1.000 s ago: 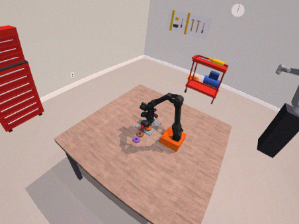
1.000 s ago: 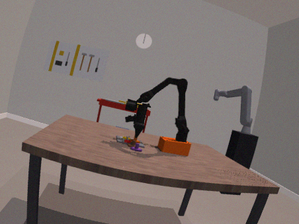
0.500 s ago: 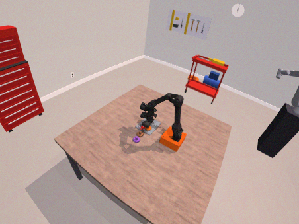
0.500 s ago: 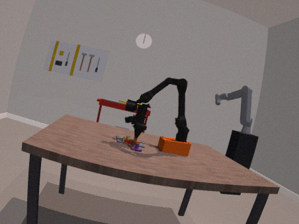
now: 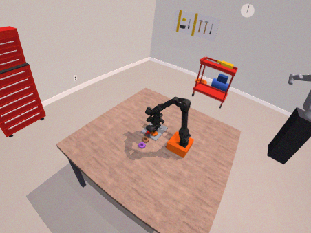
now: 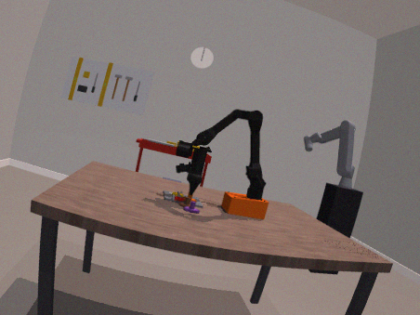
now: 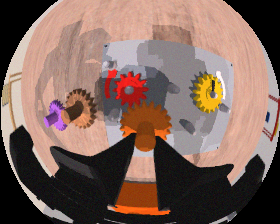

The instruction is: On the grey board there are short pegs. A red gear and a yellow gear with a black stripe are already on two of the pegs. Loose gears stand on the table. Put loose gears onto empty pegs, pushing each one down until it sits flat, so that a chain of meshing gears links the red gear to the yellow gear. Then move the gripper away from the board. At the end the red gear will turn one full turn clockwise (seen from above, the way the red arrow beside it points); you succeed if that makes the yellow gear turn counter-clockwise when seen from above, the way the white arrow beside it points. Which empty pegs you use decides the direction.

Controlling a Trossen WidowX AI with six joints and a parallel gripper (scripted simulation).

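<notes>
My gripper (image 7: 145,137) (image 6: 190,195) is shut on the handle of an orange gear (image 7: 145,119) (image 5: 154,133), over the near edge of the grey board (image 7: 210,59) (image 5: 161,132). How far the gear is from the board surface is unclear. The red gear (image 7: 131,90) is on the board just beyond it; the yellow gear (image 7: 207,95) with its black stripe is at the right. Empty pegs show between them (image 7: 173,88), nearer (image 7: 187,126) and at the board's left. A brown gear (image 7: 81,108) (image 5: 145,139) and a purple gear (image 7: 57,115) (image 5: 142,145) (image 6: 191,208) stand on the table.
The orange arm base (image 5: 179,144) (image 6: 244,205) stands on the wooden table (image 5: 113,125) beside the board. The red arrow (image 7: 108,85) is left of the red gear and the white arrow (image 7: 223,86) right of the yellow gear. Gripper fingers hide the board's near edge partly.
</notes>
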